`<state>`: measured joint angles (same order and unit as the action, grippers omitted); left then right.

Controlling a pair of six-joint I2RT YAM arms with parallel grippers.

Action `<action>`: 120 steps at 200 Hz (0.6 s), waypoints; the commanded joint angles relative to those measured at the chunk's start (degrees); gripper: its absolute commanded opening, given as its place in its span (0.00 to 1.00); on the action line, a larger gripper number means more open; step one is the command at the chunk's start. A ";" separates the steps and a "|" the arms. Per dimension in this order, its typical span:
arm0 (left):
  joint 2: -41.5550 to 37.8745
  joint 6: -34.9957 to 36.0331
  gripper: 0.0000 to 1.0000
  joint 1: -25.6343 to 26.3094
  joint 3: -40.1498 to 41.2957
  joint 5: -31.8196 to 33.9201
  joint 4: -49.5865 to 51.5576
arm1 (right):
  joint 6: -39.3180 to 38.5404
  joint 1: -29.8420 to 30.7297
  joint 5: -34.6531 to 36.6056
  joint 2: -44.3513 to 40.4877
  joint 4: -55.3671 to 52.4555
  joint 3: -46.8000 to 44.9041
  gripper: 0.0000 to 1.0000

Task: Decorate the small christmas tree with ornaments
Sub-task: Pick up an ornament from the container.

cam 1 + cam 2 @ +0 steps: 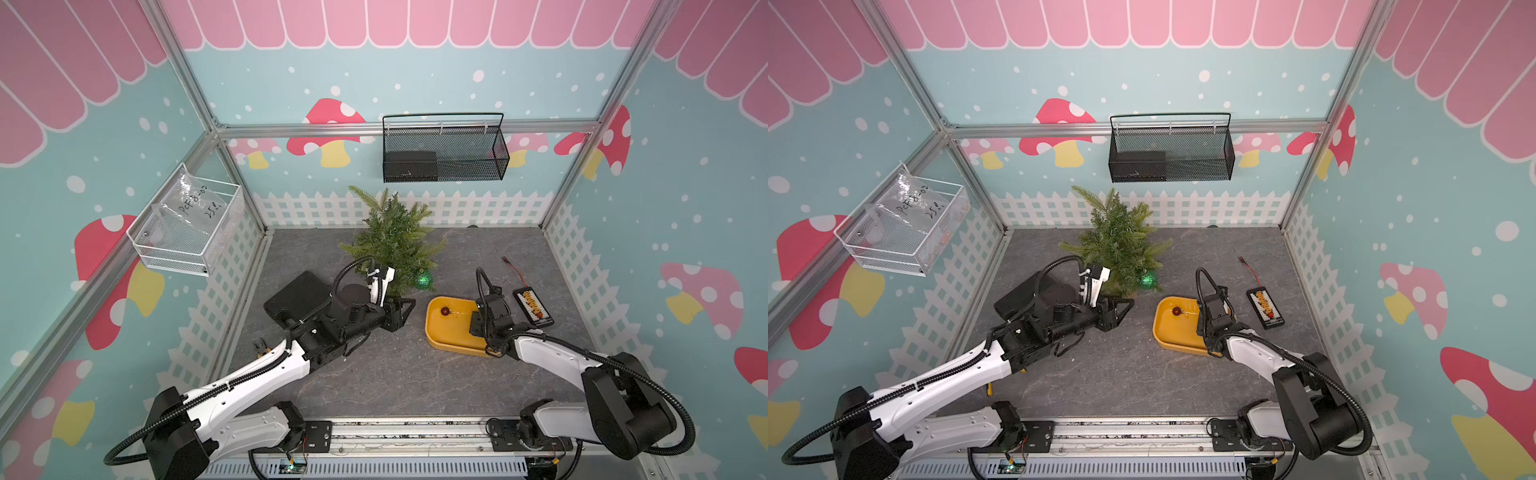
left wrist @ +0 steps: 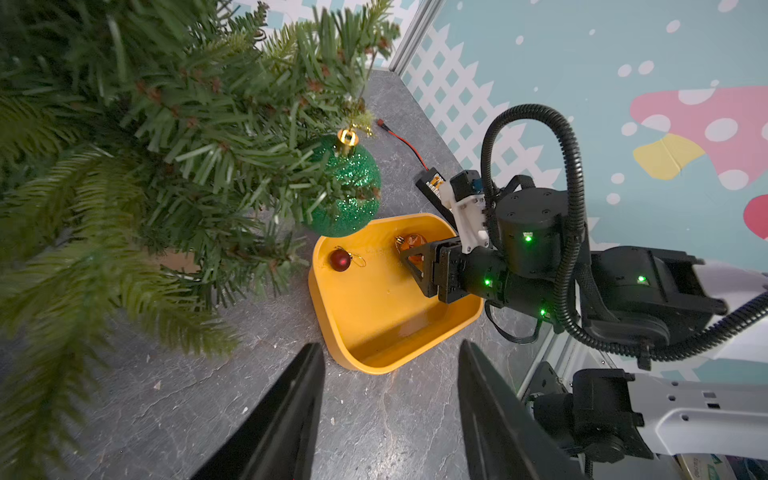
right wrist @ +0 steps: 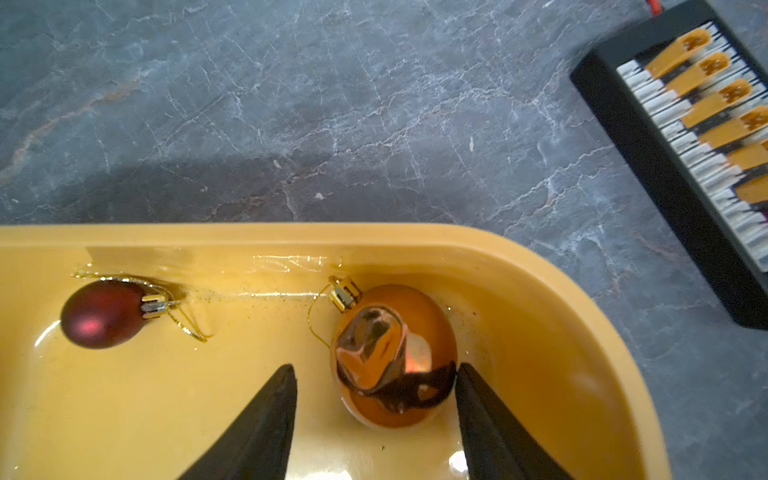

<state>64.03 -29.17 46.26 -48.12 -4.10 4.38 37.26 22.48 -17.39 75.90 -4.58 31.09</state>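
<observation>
The small christmas tree [image 1: 395, 237] [image 1: 1119, 243] stands at the back middle of the table. A glittery green ornament [image 1: 424, 279] [image 2: 349, 187] hangs from its lower right branch. Two more ornaments lie in the yellow tray [image 1: 449, 340] [image 3: 540, 291]: a small red ball [image 1: 445, 311] [image 3: 102, 313] and a shiny orange-gold ball [image 3: 395, 353] [image 2: 411, 243]. My right gripper [image 3: 374, 368] is open, down in the tray and straddling the orange-gold ball. One finger touches the ball and the other stands apart from it. My left gripper [image 2: 390, 345] [image 1: 409, 305] is open and empty in the air in front of the tree.
A black charger board [image 1: 533, 307] [image 3: 706, 137] with a red wire lies right of the tray. A flat black box [image 1: 297, 297] sits behind the left arm. A black mesh basket [image 1: 444, 149] and a white wire basket [image 1: 187, 232] hang on the walls.
</observation>
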 commanded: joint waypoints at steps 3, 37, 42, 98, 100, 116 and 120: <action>0.65 -0.79 0.54 0.23 1.01 0.43 -1.14 | -0.58 -0.68 3.12 1.27 2.07 0.46 0.61; 0.66 -0.93 0.54 0.20 1.12 0.58 -1.22 | -0.74 -0.95 3.26 2.48 4.18 0.40 0.58; 0.66 -0.94 0.54 0.19 1.10 0.63 -1.22 | -0.82 -1.03 3.37 2.74 4.34 0.47 0.58; 0.65 -0.89 0.54 0.23 1.10 0.77 -1.22 | -0.69 -1.47 2.55 3.98 6.38 0.46 0.45; 0.65 -0.89 0.54 0.23 1.10 0.80 -1.22 | -0.74 -1.45 2.43 3.99 6.35 0.42 0.45; 0.66 -0.81 0.54 0.16 1.10 0.77 -1.13 | -0.52 -1.47 1.75 3.06 6.26 0.38 0.44; 0.66 -0.80 0.54 0.17 1.10 0.86 -1.13 | -0.52 -1.42 1.68 2.64 6.18 0.23 0.44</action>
<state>64.60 -29.58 46.26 -47.79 -4.08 3.62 36.47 21.30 -16.73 79.44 0.84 31.14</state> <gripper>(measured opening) 0.540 0.470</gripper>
